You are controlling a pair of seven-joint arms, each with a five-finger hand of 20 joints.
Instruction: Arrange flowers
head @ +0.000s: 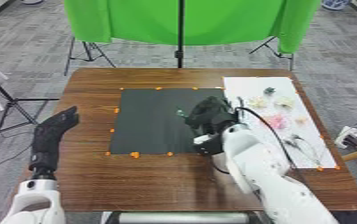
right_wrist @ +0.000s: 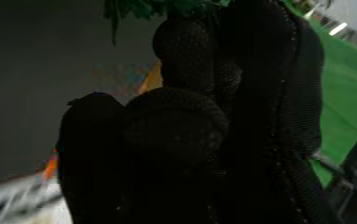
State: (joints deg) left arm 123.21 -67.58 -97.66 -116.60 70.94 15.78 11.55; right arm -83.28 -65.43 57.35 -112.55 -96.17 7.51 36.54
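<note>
On the brown table (head: pixel 157 187), taking twelve o'clock as its far edge, we have the right hand (head: pixel 213 114) over the three o'clock side of the dark mat (head: pixel 143 130). Its fingers are curled round a green sprig (right_wrist: pixel 141 7), whose leaves poke out past the glove toward the middle of the mat. How deep its stem sits in the grasp we cannot tell. The left hand (head: pixel 61 122) is off the mat's nine o'clock side, relaxed and holding nothing.

The other flowers lie on the white sheet (head: pixel 238 86), from about one to four o'clock on the table: pale blooms (head: pixel 284 102), a pink bloom (head: pixel 276 121) and, nearer us, thin dark stems (head: pixel 304 144).

We judge this to be the laying of the sprig on the mat, with most of the arranging left. If we let go while leaves are caught between the glove's fingers, the sprig could drag or twist as the hand lifts. Too tight a squeeze could crush the leaves, while too loose a one could let the stem turn. The black cable (head: pixel 265 121) loops over the sheet beside the arm, so a wide swing toward two o'clock could snag the blooms and scatter them.
</note>
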